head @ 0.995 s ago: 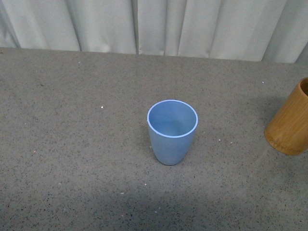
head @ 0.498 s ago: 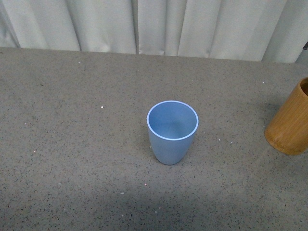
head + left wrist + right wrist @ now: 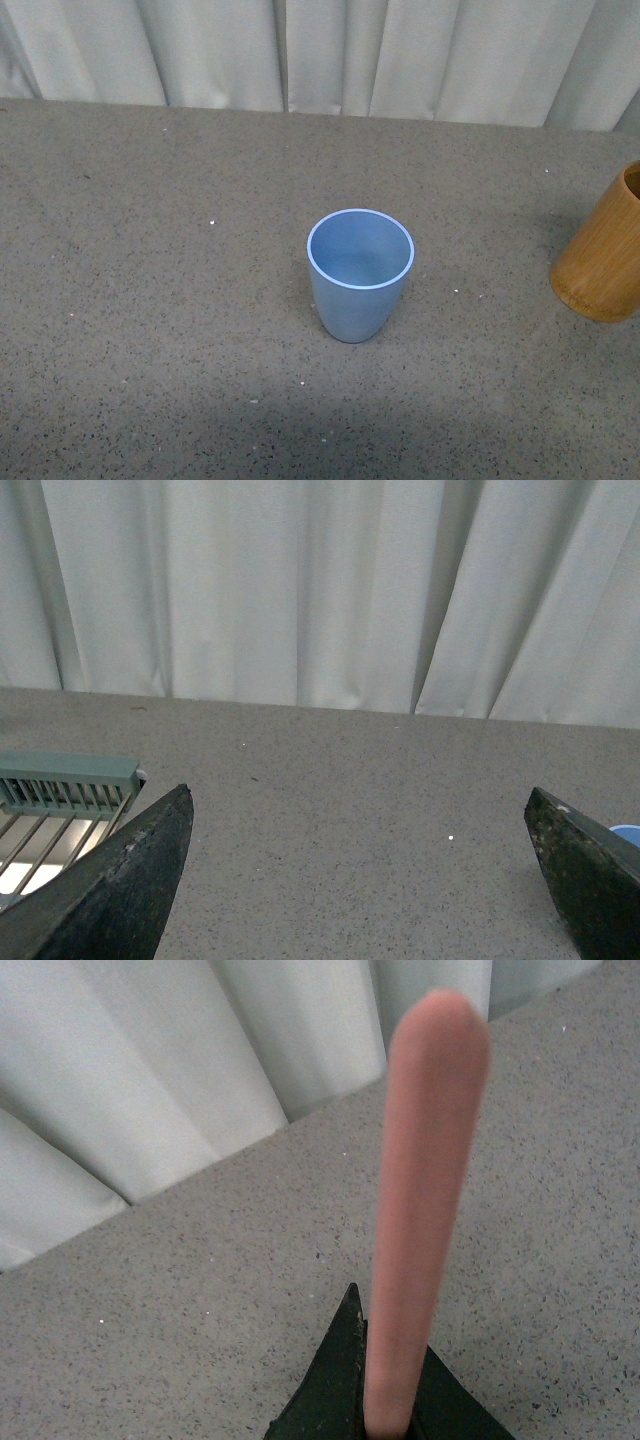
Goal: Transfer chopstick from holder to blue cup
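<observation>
Right gripper (image 3: pixel 385 1410) clenched on the chopstick (image 3: pixel 425 1190). Right wrist view: pink stick sticks out from between the dark fingers, above the grey speckled table (image 3: pixel 180 1340), white curtain (image 3: pixel 150 1080) beyond. Left wrist view: left gripper (image 3: pixel 350 880) spread wide above the table, green slatted rack (image 3: pixel 65 780) beside one finger. Front view: blue cup (image 3: pixel 358 275) upright mid-table. Holder (image 3: pixel 603 250) at the right edge, cut by the frame, well apart from the cup.
</observation>
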Motion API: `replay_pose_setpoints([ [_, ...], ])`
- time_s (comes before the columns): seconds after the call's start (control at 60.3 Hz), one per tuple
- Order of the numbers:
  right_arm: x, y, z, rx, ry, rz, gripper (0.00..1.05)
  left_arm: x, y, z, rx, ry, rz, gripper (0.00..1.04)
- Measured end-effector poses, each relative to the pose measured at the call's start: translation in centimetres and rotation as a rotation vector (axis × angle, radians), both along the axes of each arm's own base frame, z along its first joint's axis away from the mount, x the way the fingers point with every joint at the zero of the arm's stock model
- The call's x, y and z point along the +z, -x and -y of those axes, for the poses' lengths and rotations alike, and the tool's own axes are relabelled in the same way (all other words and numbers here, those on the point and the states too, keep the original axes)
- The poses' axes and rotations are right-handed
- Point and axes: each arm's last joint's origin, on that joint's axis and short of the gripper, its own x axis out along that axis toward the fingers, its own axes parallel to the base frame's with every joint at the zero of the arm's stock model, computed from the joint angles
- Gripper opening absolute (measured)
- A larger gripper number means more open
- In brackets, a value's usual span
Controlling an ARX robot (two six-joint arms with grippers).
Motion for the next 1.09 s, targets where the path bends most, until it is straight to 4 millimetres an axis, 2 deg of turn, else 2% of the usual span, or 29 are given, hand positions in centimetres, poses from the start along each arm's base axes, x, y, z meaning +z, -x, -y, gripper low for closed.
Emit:
replay_pose_setpoints([
  [0.299,2.9,1.4,0.8,0.026,0.054,0.061,0.01,0.0,0.0,0.0,0.0,0.0,0.0,0.98],
  [0.68,8.8,3.5,1.0,0.054,0.135,0.188,0.01,0.0,0.0,0.0,0.0,0.0,0.0,0.98],
  [0.912,11.0,4.5,-1.2,0.099,0.116,0.27,0.01,0.0,0.0,0.0,0.0,0.0,0.0,0.98],
  [1.095,11.4,4.7,-4.7,0.173,0.048,0.315,0.01,0.0,0.0,0.0,0.0,0.0,0.0,0.98],
])
